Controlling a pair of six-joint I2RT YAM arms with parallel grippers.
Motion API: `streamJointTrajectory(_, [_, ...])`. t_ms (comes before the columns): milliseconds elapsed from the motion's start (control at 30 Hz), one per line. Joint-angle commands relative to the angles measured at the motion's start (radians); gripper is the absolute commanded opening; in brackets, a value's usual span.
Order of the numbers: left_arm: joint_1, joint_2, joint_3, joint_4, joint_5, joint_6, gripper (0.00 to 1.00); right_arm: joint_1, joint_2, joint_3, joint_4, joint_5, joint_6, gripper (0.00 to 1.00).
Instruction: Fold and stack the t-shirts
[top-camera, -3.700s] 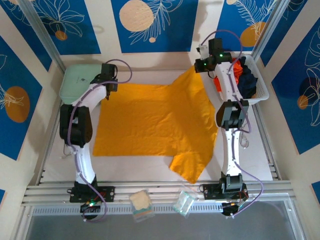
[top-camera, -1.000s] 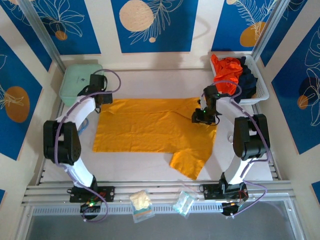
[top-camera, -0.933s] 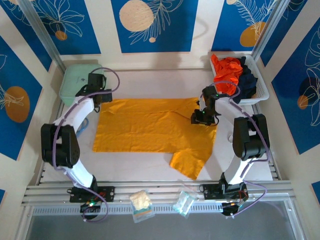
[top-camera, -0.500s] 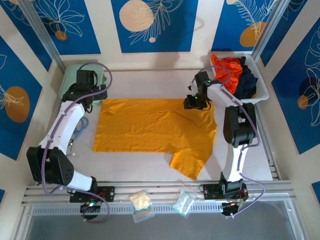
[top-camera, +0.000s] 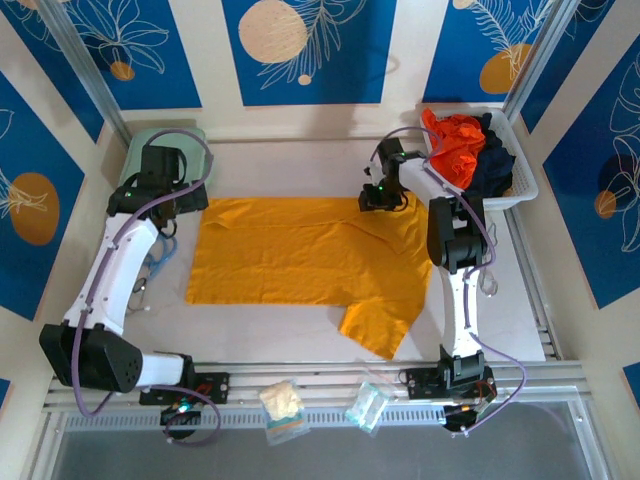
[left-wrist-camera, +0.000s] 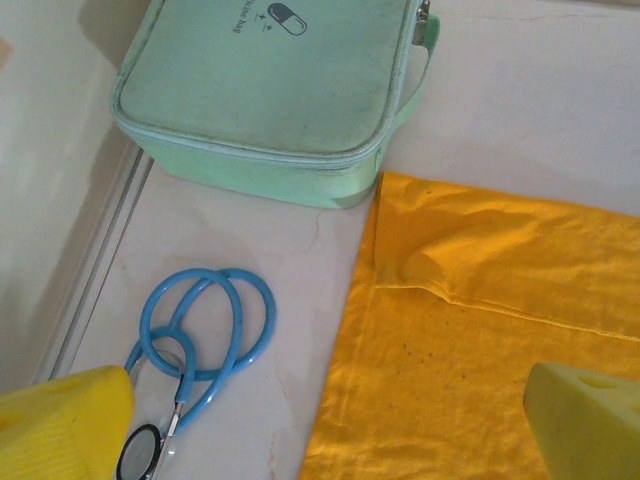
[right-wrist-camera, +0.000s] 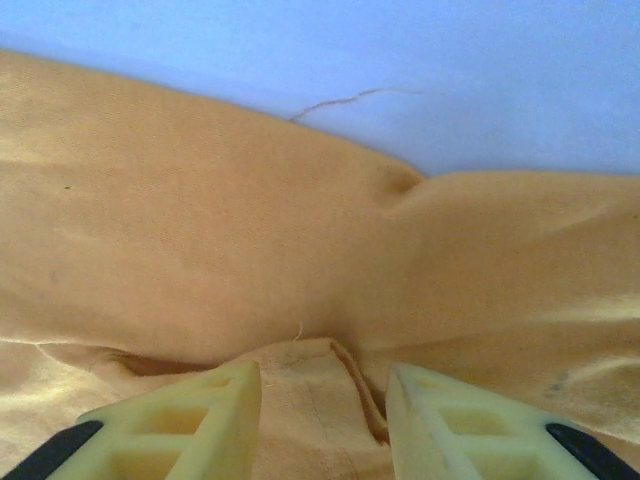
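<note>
The golden-yellow t-shirt lies spread flat on the table, one sleeve pointing to the near right. The orange-red t-shirt and the navy t-shirt are bundled in the white basket. My left gripper hovers wide open above the yellow t-shirt's far-left corner, holding nothing. My right gripper presses down on the shirt's far edge. Its fingers stand part-way apart astride a raised ridge of yellow cloth, with a thin gap at the right finger.
A mint-green zipped case sits at the far-left corner. A blue stethoscope lies on the table left of the shirt. Two small clear packets rest on the front rail.
The left gripper let go, opened wide and drew back to the far left. The right gripper slid along the shirt to its far edge, jaws now part-way open.
</note>
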Motion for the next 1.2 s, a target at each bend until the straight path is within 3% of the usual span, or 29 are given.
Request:
streamJointTrajectory(0, [-0.005, -0.01, 0.002, -0.029, 0.028, -0.019, 0.99, 0.005, 0.033, 0.029, -0.032, -0.043, -0.014, 0.36])
streamJointTrajectory(267, [-0.005, 0.001, -0.001, -0.028, 0.037, -0.017, 0.99, 0.011, 0.059, 0.053, -0.046, -0.053, -0.01, 0.33])
streamJointTrajectory(533, [-0.004, -0.005, 0.005, -0.031, 0.04, -0.017, 0.99, 0.018, 0.042, 0.067, -0.068, -0.056, -0.004, 0.0])
streamJointTrajectory(900, [-0.005, -0.015, 0.016, -0.039, 0.043, -0.015, 0.99, 0.058, -0.109, -0.032, -0.072, -0.016, 0.07, 0.0])
streamJointTrajectory(1167, [-0.005, -0.017, -0.021, -0.018, 0.061, -0.011, 0.99, 0.177, -0.215, -0.193, -0.045, 0.067, 0.281, 0.0])
